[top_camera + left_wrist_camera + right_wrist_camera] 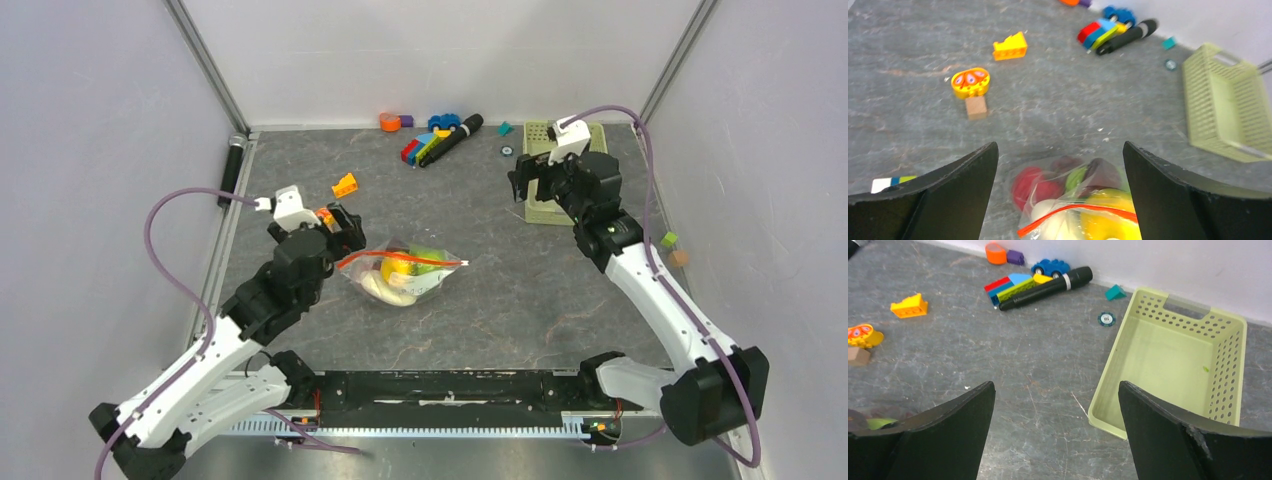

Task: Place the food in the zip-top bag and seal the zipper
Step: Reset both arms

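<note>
The grey table (520, 300) carries the pale green basket (1173, 355) at back right, near the right gripper (1055, 385), whose jaws are wide apart and empty. The left gripper (1059, 147), jaws also spread, hovers over the zip-top bag (400, 275) lying mid-table, with the food (1040, 187) inside and the zipper (1078, 212) across it

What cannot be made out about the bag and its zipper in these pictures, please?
Top view: zipper too small to tell whether it is sealed end to end.
Left wrist view: zip-top bag blurred, its near part cut off by the lower edge.
Right wrist view: bag almost wholly hidden behind the fingers.
</note>
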Robot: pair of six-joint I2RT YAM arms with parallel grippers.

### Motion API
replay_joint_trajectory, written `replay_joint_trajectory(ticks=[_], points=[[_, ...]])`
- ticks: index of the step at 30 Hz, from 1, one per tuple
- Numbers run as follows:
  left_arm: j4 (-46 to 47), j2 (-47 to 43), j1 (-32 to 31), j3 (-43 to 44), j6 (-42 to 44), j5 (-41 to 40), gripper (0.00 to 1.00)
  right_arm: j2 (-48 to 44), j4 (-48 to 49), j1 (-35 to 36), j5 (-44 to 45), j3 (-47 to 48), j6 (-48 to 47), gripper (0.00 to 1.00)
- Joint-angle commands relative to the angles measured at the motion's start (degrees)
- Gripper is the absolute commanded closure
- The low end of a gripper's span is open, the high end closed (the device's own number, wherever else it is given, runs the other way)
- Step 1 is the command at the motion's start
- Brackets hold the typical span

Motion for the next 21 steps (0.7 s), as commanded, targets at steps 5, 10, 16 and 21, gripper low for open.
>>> replay_joint_trajectory(ticks=[5, 10, 16, 21], points=[[-6.12, 5.20, 0.21, 3.45, -4.70, -5.58, 0.00, -9.72, 11.29, 0.00, 4.46, -6.80, -1.31, 0.02], [-4.60, 3.73, 0.21, 2.21, -4.74, -5.45, 0.00, -12.16, 13.45, -0.03, 5.75, -9.17, -2.37, 0.02], [-5.24, 3.47, 0.21, 1.74, -4.86, -5.06, 0.00, -10.63, 13.20, -0.03, 4.25, -8.44, -1.70, 0.02], [-6.66, 2.10, 0.21, 1.74, -4.92, -6.45, 0.00, -9.11, 12.71, -0.04, -0.58, -7.35, -1.31, 0.02]])
